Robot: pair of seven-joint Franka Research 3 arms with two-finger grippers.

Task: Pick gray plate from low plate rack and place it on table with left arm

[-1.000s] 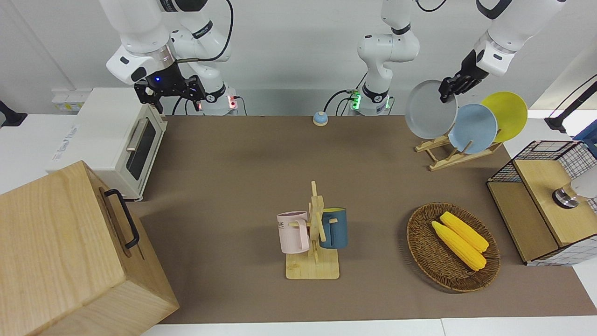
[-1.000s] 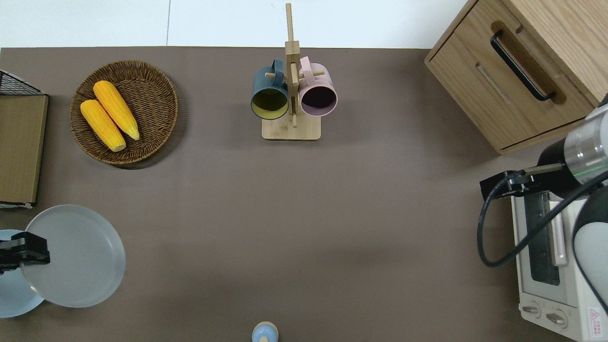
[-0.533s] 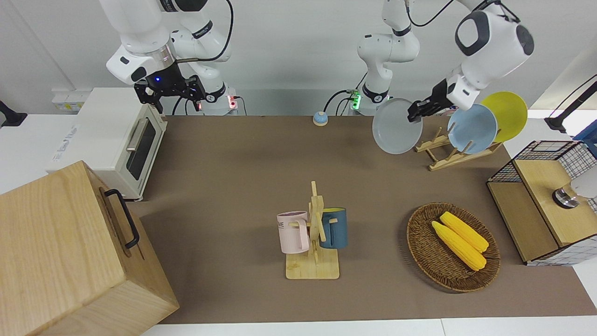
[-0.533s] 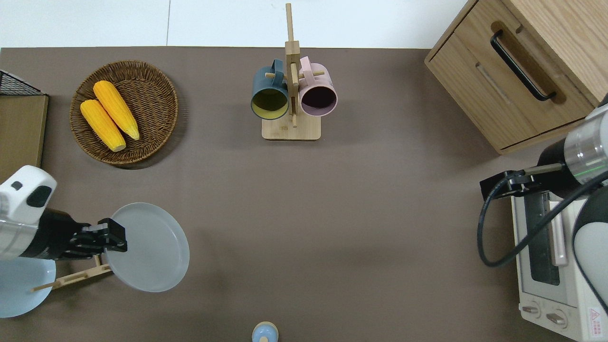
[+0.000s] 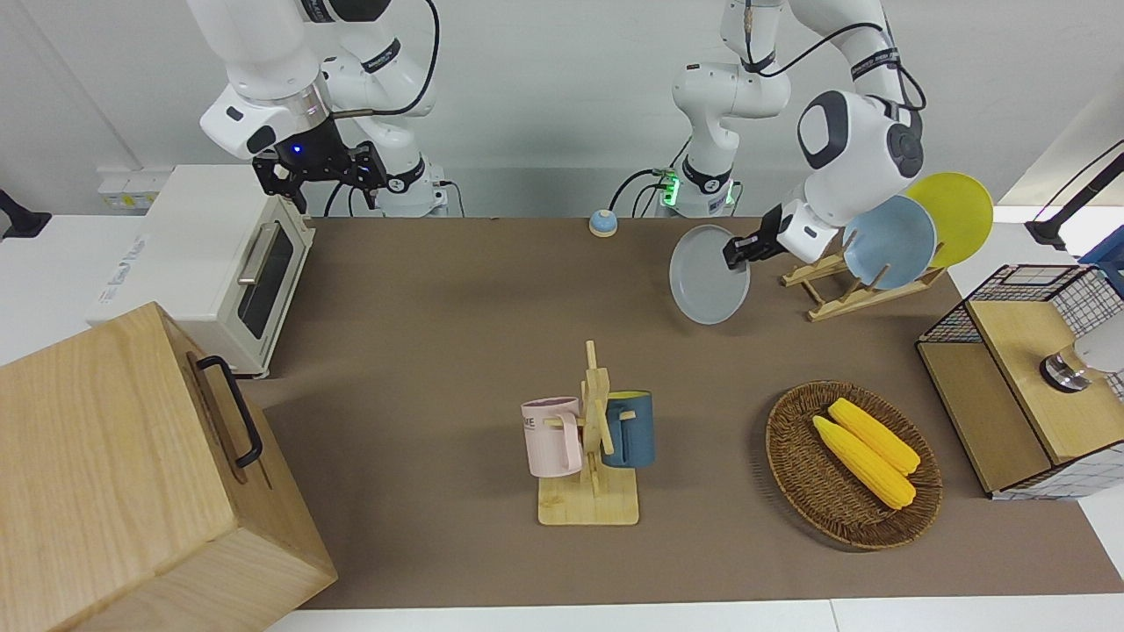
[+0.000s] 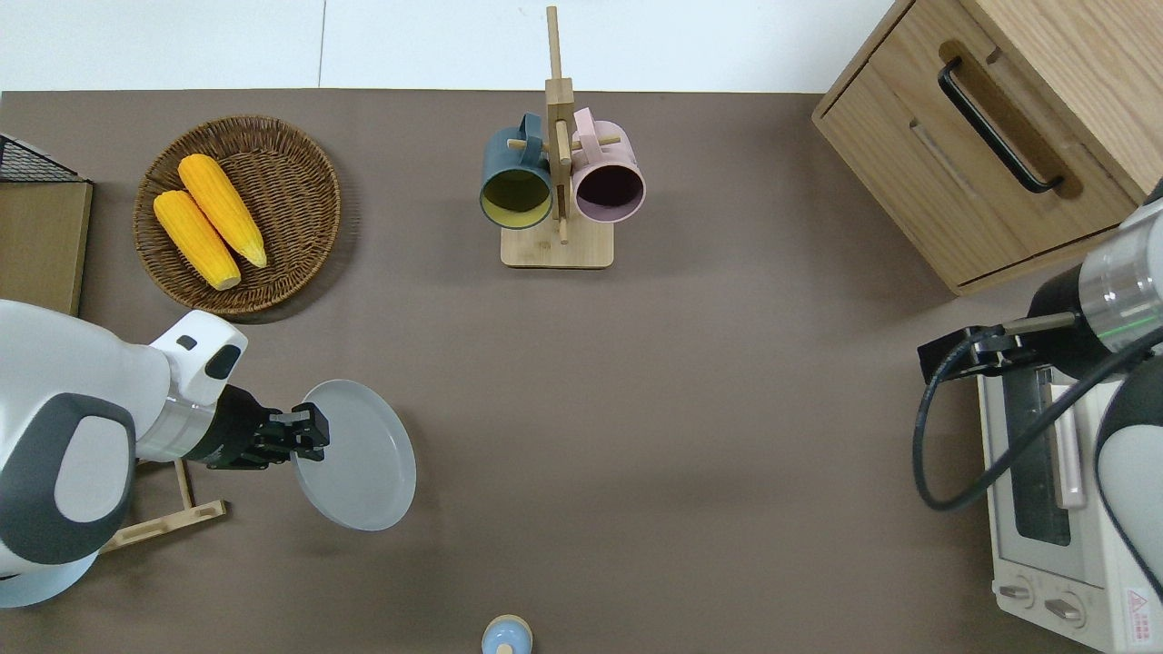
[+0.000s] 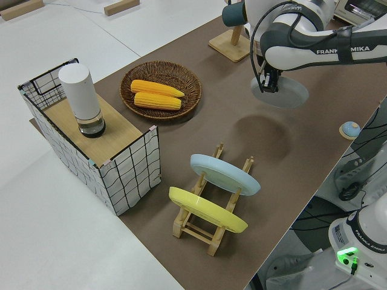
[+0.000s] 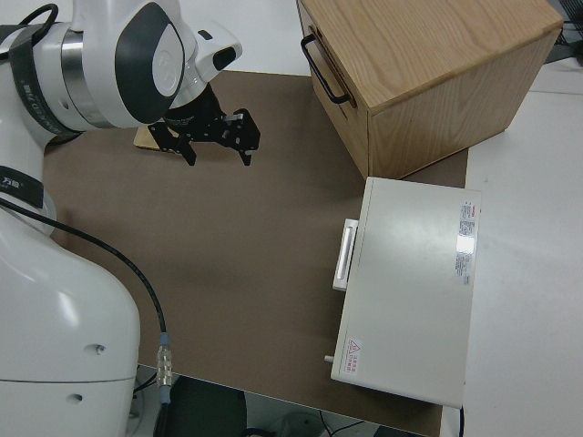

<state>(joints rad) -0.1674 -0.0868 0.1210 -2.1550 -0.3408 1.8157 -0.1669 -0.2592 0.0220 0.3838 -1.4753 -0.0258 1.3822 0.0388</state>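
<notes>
My left gripper (image 5: 736,252) (image 6: 313,440) is shut on the rim of the gray plate (image 5: 707,276) (image 6: 359,457). It holds the plate tilted in the air over the bare brown table (image 6: 636,409), just off the low plate rack (image 5: 834,285) (image 6: 168,509) toward the table's middle. The left side view shows the plate (image 7: 283,93) above its shadow. The rack still holds a light-blue plate (image 5: 889,241) and a yellow plate (image 5: 953,215). My right arm is parked, its gripper (image 5: 318,175) (image 8: 217,137) open.
A wicker basket (image 6: 300,182) with two corn cobs, a mug stand (image 6: 557,186) with blue and pink mugs, a wooden drawer box (image 6: 990,127), a white toaster oven (image 6: 1054,509), a small bell (image 6: 506,634) and a wire crate (image 5: 1027,369) stand around the mat.
My left gripper has carried the gray plate off the rack, lower and toward the table's middle. The right arm has not moved.
</notes>
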